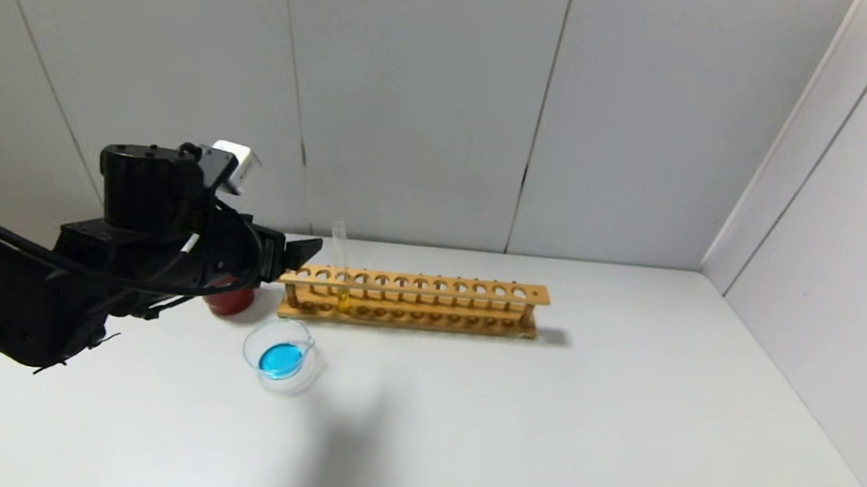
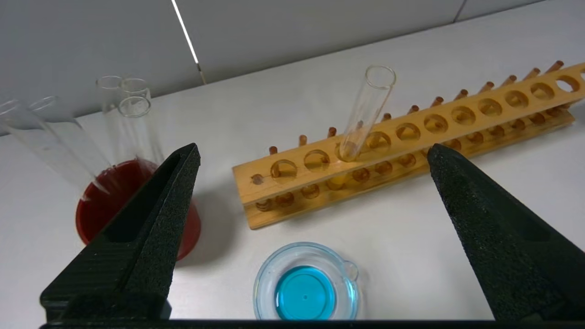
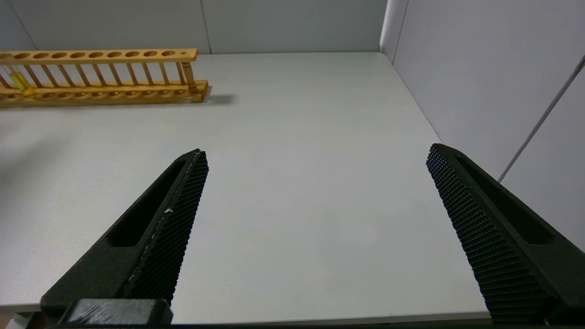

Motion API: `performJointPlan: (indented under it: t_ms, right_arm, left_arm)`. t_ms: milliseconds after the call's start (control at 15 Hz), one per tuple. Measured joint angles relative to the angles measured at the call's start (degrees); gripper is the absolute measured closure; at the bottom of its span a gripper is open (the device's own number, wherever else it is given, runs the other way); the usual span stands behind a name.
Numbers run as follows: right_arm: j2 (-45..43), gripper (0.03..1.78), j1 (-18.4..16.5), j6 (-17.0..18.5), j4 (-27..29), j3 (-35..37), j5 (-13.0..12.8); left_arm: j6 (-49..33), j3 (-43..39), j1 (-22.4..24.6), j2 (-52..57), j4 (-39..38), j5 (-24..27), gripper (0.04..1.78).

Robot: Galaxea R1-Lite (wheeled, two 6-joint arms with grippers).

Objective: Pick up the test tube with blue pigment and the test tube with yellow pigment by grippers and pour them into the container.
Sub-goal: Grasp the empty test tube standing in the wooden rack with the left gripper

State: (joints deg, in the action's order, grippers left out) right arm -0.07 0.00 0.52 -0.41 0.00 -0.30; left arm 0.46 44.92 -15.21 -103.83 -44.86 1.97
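Head view, left pincer wide and empty over red cup, right pincer wide.

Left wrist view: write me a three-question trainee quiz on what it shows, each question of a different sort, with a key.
1. True or false: the container already holds blue liquid.
2. Where is the test tube with yellow pigment?
A. lying on the table
B. standing in the wooden rack
C. in the red cup
3. Fill in: the left gripper holds ____; its jaws are open.

Key
1. True.
2. B. It leans in a hole near the rack's end by the red cup, which holds several empty tubes.
3. Nothing.
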Motion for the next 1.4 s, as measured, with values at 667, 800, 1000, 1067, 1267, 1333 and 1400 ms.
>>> performJointPlan:
  t_ms: [667,800,1000,1067,1267,1333,1400]
  right_arm:
    - [0.0,0.06,0.0,0.0,0.0,0.0,0.0]
    - [0.0,0.06,0.0,0.0,0.0,0.0,0.0]
    - [0.0,0.06,0.0,0.0,0.0,0.0,0.0]
    - [0.0,0.06,0.0,0.0,0.0,0.0,0.0]
    - [0.0,0.06,0.0,0.0,0.0,0.0,0.0]
    - [0.0,0.06,0.0,0.0,0.0,0.0,0.0]
    - [0.0,0.06,0.0,0.0,0.0,0.0,0.0]
  left_arm:
    - [-0.5,4.2,-1.8,-8.9,-5.1,1.4,0.07]
    - [-2.1,5.2,-2.7,-10.1,-5.2,1.4,0.07]
    - [-2.5,7.4,-3.2,-12.3,-5.2,1.3,0.07]
    - [-2.5,7.9,-3.2,-13.0,-5.2,1.3,0.07]
    - [-2.5,9.4,-3.2,-14.8,-5.1,1.3,0.07]
    - [-2.5,10.0,-3.2,-15.4,-5.1,1.3,0.07]
    - [-2.5,10.8,-3.3,-16.0,-5.0,1.2,0.07]
